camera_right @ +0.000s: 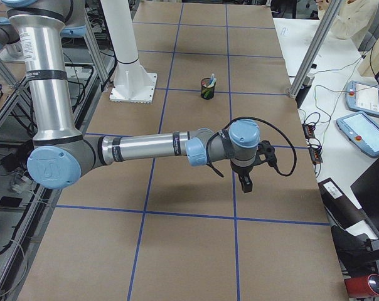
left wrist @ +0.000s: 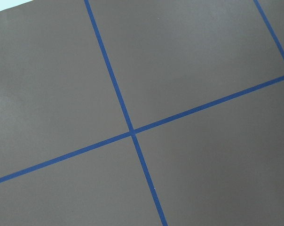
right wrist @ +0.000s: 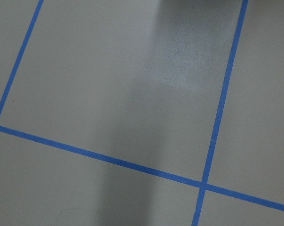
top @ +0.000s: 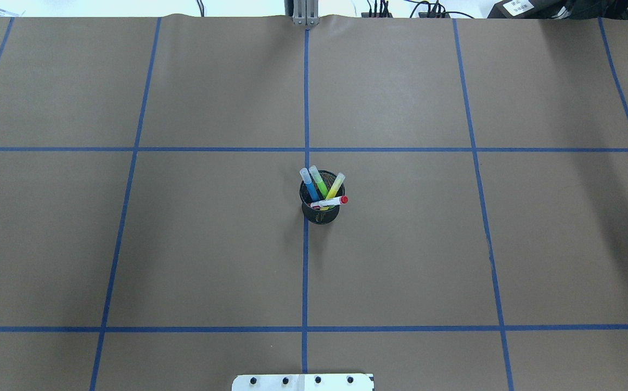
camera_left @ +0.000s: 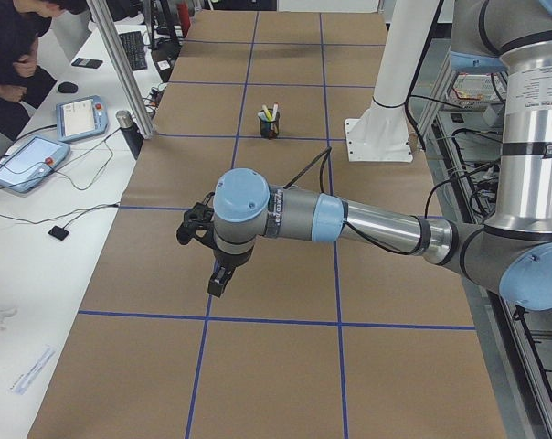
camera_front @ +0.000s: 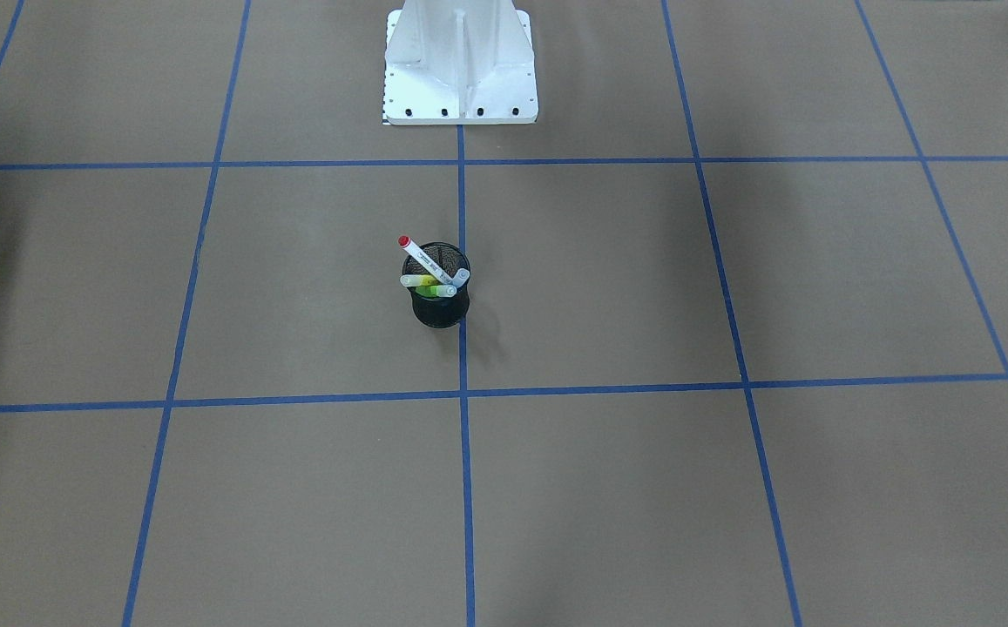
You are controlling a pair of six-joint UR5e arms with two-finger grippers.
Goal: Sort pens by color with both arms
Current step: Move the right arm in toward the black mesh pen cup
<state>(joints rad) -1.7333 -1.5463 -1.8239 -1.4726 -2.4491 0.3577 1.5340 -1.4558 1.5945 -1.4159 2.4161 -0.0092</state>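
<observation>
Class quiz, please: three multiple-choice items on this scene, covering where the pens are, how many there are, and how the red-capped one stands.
1. Where are the pens? A spread on the table; B in the black mesh cup; C on the white base.
2. How many pens are there? A two; B four; C six.
3. How does the red-capped pen stand? A upright; B lying flat on the table; C leaning across the rim, cap up.
Key: 1 B, all stand inside the cup. 2 B, blue, green, yellow and red-capped show. 3 C, it slants over the rim.
</observation>
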